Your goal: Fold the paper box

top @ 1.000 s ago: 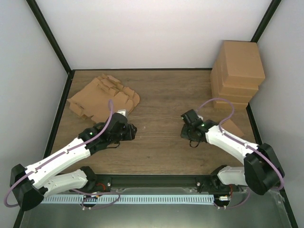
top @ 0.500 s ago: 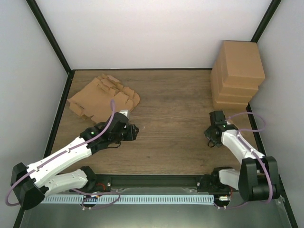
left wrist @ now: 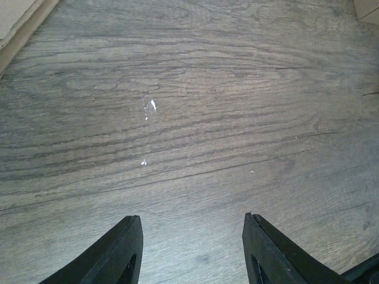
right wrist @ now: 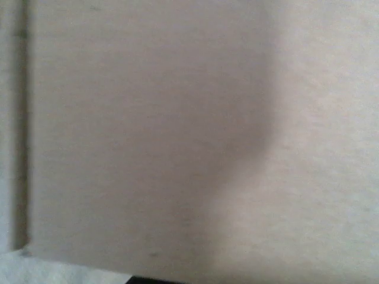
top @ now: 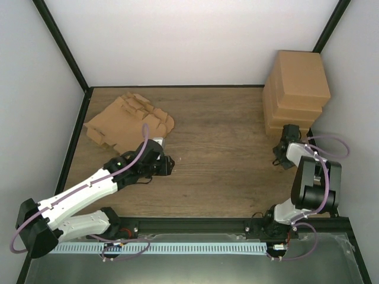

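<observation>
The flat, unfolded paper box blanks (top: 127,121) lie in a loose pile at the far left of the worktop (top: 219,154). Their left edge is close to the black frame rail (top: 76,136), and their scalloped right edge faces the middle. The left pincer (top: 167,165) hangs just beside the near-right corner of that pile. It is released: its 2 fingers (left wrist: 121,254) stand apart over bare wood with nothing between them, and a sliver of the pile's edge shows at the top-left corner of the left wrist view. A few small white flecks (left wrist: 148,106) mark the wood ahead of it. A broad stretch of wood grain runs from this pincer across the middle to the right side. There, a stack of folded boxes (top: 296,89) fills the far-right corner, tight against the wall. The right arm is bent back close to the right rail, with the right pincer (top: 279,158) near the foot of that stack. It is clenched. Its wrist view is filled by a blurred pale cardboard face (right wrist: 177,130), and I cannot tell whether it grips anything.
</observation>
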Tool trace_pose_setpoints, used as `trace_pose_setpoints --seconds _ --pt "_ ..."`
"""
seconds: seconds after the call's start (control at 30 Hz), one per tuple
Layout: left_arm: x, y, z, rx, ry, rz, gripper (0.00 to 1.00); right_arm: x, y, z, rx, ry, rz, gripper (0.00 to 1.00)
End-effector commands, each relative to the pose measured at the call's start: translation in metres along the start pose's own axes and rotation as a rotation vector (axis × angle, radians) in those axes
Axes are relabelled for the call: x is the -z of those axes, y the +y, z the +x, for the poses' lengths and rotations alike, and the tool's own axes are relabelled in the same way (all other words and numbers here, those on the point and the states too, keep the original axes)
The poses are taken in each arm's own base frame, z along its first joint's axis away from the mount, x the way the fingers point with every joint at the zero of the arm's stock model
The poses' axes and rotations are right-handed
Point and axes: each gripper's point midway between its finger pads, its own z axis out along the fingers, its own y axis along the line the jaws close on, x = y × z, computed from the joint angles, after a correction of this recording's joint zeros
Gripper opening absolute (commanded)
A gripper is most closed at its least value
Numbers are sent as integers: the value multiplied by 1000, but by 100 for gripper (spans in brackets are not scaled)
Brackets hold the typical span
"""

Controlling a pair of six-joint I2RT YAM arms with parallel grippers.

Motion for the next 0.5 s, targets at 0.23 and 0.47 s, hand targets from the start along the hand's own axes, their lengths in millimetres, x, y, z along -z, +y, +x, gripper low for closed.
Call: trace_pose_setpoints --seconds 0.23,0.47 --pt "1 13 -14 12 -41 -26 49 -17 39 -53 -80 -88 -36 1" --pt "3 21 -17 32 -48 -29 49 -29 22 -71 -156 -94 -27 1"
